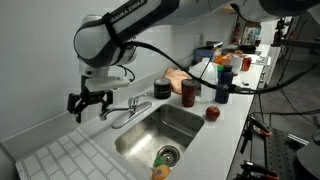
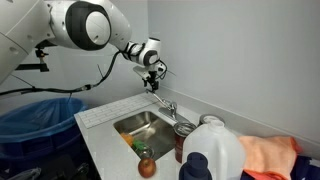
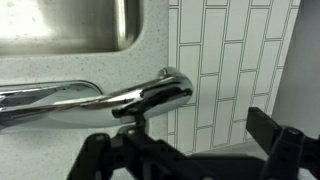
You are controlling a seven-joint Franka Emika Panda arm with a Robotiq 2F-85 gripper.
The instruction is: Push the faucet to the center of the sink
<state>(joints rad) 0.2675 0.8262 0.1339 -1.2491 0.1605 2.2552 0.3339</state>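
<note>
The chrome faucet [image 1: 124, 112] stands at the back rim of the steel sink [image 1: 175, 125]; both also show in an exterior view, the faucet [image 2: 166, 108] behind the sink [image 2: 128, 124]. In the wrist view the faucet [image 3: 110, 97] lies across the frame along the counter, below the sink's rim [image 3: 70, 25]. My gripper [image 1: 88, 103] is open and empty. It hangs just above and beside the faucet, on the tiled drainboard side. It also shows in an exterior view [image 2: 153, 76] and in the wrist view [image 3: 185, 150], its dark fingers apart.
White tiled drainboard [image 1: 55, 155] beside the sink. A yellow-green item [image 1: 160, 170] lies by the drain. A red can [image 1: 189, 93], apple [image 1: 212, 114], blue bottle [image 1: 222, 85] and orange cloth [image 1: 180, 80] stand on the counter. White jug [image 2: 215, 150] and blue bin [image 2: 40, 120].
</note>
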